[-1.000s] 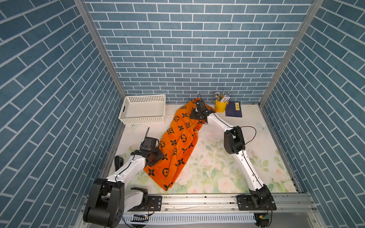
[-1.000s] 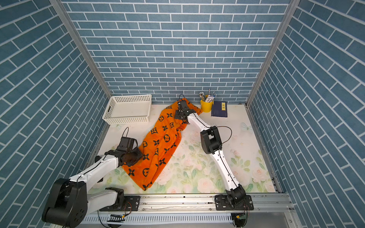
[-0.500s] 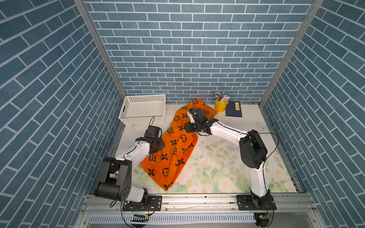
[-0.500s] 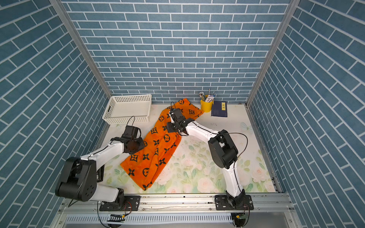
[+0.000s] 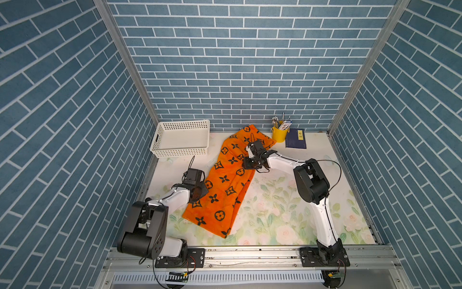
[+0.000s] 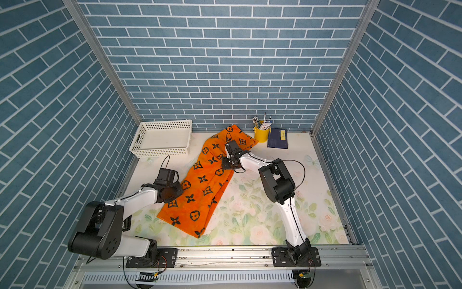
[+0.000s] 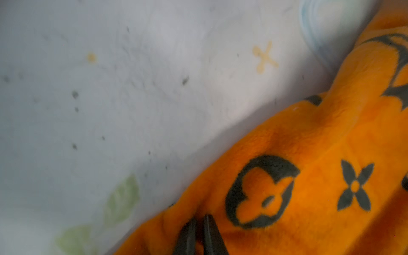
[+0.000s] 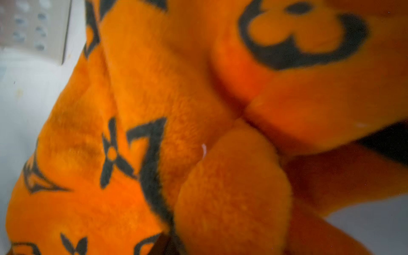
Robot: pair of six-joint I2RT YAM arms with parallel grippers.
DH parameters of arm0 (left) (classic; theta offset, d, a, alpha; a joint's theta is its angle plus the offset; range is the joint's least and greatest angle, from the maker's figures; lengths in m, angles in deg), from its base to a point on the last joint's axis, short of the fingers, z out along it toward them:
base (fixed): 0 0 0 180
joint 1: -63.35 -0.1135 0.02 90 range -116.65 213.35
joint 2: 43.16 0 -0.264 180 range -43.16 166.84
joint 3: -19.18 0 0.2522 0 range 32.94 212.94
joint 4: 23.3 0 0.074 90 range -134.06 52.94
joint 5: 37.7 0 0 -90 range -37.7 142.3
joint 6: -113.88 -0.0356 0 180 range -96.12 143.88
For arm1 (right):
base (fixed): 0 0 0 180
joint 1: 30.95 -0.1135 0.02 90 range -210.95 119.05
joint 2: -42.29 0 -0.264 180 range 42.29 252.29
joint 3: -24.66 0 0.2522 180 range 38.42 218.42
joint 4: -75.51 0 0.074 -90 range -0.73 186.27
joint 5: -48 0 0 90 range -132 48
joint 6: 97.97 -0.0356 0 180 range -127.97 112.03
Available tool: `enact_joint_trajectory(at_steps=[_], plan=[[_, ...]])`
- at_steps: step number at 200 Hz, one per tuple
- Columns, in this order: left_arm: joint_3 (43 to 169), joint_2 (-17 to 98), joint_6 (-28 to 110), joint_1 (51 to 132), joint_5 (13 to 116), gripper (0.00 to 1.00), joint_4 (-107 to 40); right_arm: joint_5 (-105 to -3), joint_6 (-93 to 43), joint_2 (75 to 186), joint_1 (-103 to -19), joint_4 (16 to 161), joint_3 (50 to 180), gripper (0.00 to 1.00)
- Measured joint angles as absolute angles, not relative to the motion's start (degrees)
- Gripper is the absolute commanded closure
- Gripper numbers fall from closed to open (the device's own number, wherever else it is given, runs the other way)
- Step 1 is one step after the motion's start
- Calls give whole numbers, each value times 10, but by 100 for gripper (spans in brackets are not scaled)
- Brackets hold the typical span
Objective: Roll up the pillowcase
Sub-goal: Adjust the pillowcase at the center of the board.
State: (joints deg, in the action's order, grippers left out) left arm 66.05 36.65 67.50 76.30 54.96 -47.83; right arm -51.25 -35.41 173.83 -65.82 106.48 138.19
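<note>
One pale floral tabletop [image 5: 287, 207] carries the bright orange plush pillowcase [image 5: 226, 185], unrolled, slanting twelve to seven o'clock. Left gripper [image 7: 200, 220] pinches its nine-o'clock edge; right gripper [image 5: 250, 164], at one o'clock, jaws unreadable. Likely straightening; rolling next needs a flat end.

Top views bright, evenly lit, sharp; wrist views dim, soft, seemingly motion-blurred.

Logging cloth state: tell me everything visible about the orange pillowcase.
The pillowcase is orange plush printed with black flowers and stars. It lies unrolled as a wrinkled strip, running diagonally from the back wall toward the front across the floral table. The left end effector pinches its side edge; the right end effector sits on bunched folds near its far end.
</note>
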Motion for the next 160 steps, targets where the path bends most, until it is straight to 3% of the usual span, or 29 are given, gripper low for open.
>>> enact_joint_trajectory(at_steps=[65,73,82,97,107,134,160], plan=[[686,395,763,885,584,84,-454,-512,-317,1967,-621,1196,1788,53],[704,406,764,888,584,81,-460,-516,-314,1975,-618,1200,1802,51],[723,411,763,890,581,71,-472,-520,-307,1973,-615,1203,1799,48],[752,407,749,891,571,48,-497,-532,-294,1933,-609,1168,1723,40],[767,399,744,891,563,39,-512,-534,-286,1885,-608,1140,1640,36],[780,352,723,891,550,35,-553,-535,-269,1720,-609,1074,1395,30],[744,301,714,892,551,34,-584,-534,-259,1582,-614,1017,1247,27]])
